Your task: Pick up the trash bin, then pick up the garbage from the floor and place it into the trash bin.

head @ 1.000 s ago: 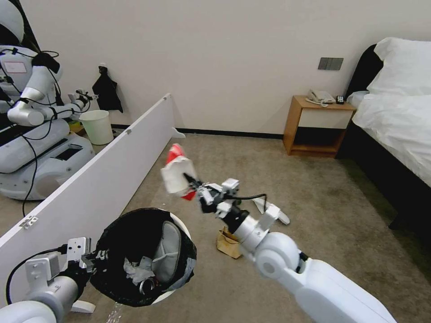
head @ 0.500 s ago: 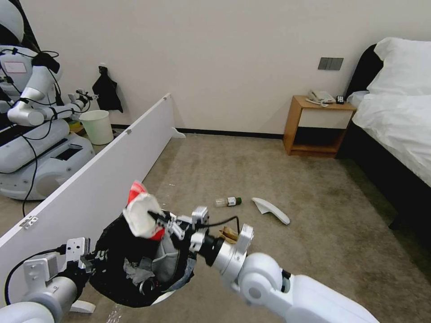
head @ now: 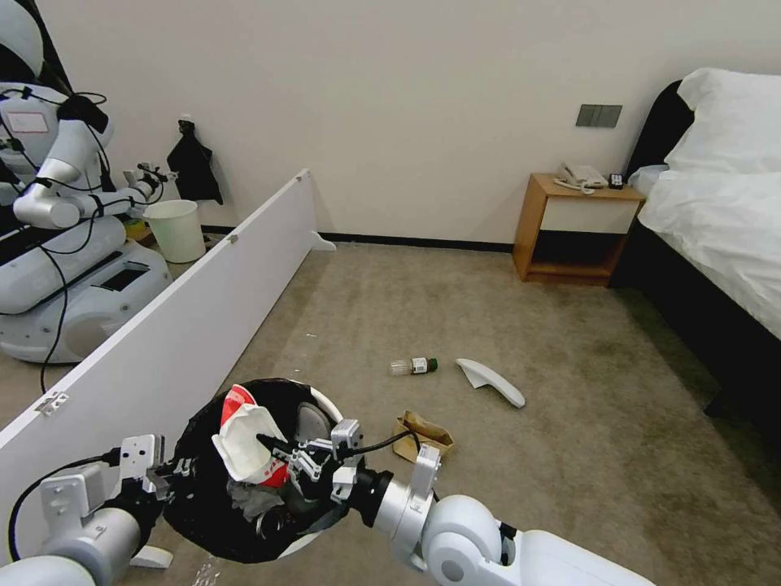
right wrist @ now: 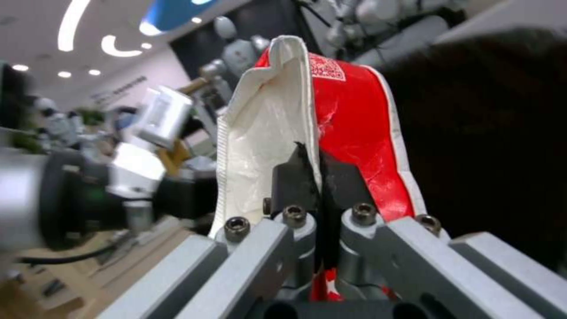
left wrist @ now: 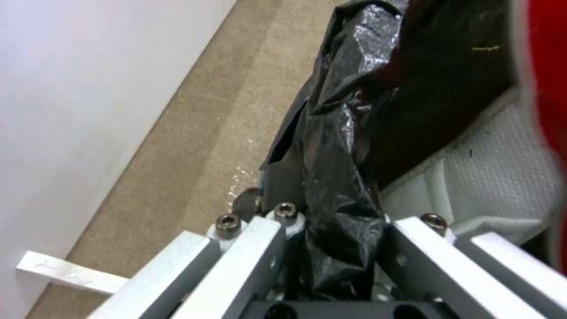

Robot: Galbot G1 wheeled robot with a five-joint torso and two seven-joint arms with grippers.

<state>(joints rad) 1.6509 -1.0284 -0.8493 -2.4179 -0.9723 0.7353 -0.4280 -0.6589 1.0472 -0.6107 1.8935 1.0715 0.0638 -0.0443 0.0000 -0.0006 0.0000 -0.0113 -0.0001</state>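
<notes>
Right gripper (head: 272, 445) pinches the red wrapper (head: 244, 443) over the trash bin (head: 213, 521), whose near-left rim the left gripper (head: 175, 470) clamps.

Trash bin (head: 321, 405): white shell, glossy black liner (left wrist: 331, 186). Wrapper (head: 248, 443): red outside with a white border, white inside. Floor (head: 569, 407): beige-brown carpet with darker stains. Bottle (head: 413, 366): clear, green cap. Slipper (head: 490, 382): white. Paper bag (head: 423, 431): brown.
</notes>
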